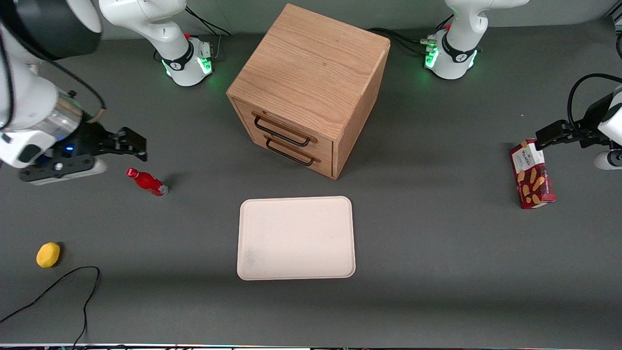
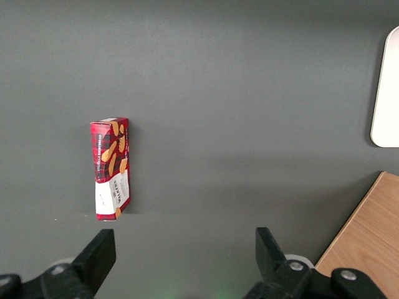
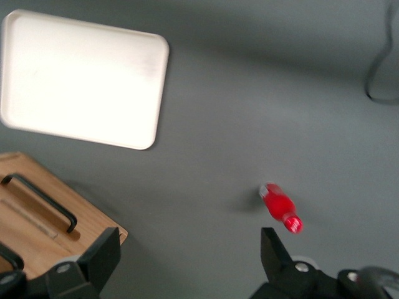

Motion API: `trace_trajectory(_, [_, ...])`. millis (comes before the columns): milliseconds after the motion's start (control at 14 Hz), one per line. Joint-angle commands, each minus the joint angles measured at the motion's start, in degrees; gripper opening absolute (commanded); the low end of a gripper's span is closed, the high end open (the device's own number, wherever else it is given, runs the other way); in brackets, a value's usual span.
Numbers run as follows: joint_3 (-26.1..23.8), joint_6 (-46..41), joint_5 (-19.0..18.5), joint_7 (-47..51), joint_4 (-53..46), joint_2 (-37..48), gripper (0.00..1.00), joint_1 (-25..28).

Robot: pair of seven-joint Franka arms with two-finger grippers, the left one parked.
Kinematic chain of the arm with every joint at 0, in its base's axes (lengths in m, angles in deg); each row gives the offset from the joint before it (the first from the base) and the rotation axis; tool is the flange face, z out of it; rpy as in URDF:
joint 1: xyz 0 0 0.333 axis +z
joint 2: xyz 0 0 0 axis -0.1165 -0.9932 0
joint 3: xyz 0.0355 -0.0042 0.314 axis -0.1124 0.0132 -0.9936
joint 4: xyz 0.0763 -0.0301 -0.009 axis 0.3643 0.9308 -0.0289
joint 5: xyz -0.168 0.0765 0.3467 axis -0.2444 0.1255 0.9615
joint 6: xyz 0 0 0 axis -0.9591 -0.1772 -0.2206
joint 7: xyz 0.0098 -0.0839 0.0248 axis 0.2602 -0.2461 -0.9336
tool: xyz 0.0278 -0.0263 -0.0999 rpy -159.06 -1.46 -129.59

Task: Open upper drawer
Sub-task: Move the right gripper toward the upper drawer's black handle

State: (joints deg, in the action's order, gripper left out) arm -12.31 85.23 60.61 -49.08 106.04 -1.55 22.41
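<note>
The oak cube cabinet (image 1: pixel 311 73) stands mid-table with its two drawers facing the front camera at an angle. The upper drawer (image 1: pixel 286 127) is pushed in flush, its thin black bar handle (image 1: pixel 281 132) just above the bottom drawer's handle (image 1: pixel 290 153). My gripper (image 1: pixel 138 146) hangs open and empty above the table toward the working arm's end, well apart from the cabinet, high up and to one side of a red bottle. In the right wrist view my gripper (image 3: pixel 189 244) has only grey table between its fingers. The cabinet's front corner (image 3: pixel 93 230) sits beside one finger (image 3: pixel 100 255).
A red bottle (image 1: pixel 147 181) (image 3: pixel 280 207) lies to one side of my gripper. A white tray (image 1: pixel 295 238) (image 3: pixel 81 81) lies in front of the cabinet. A yellow fruit (image 1: pixel 48 254) and a black cable (image 1: pixel 73 277) are nearer the front camera. A cookie box (image 1: pixel 531 174) lies toward the parked arm's end.
</note>
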Motion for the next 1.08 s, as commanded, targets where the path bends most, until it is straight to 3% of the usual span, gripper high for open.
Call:
trace_trajectory(0, [0.1,0.4,0.9,-8.8,-2.1,-2.1,1.0,3.0])
trace_trajectory(215, [-3.8,0.8,3.9,-8.8,-2.1,-2.8,1.0,3.1])
trace_trajectory(573, [-12.7,0.8,2.9,-8.7,-1.8,-3.5,1.0,4.0])
trace_trajectory(1003, [-15.5,0.8,2.5,-9.4,-1.6,-4.4,1.0,5.6])
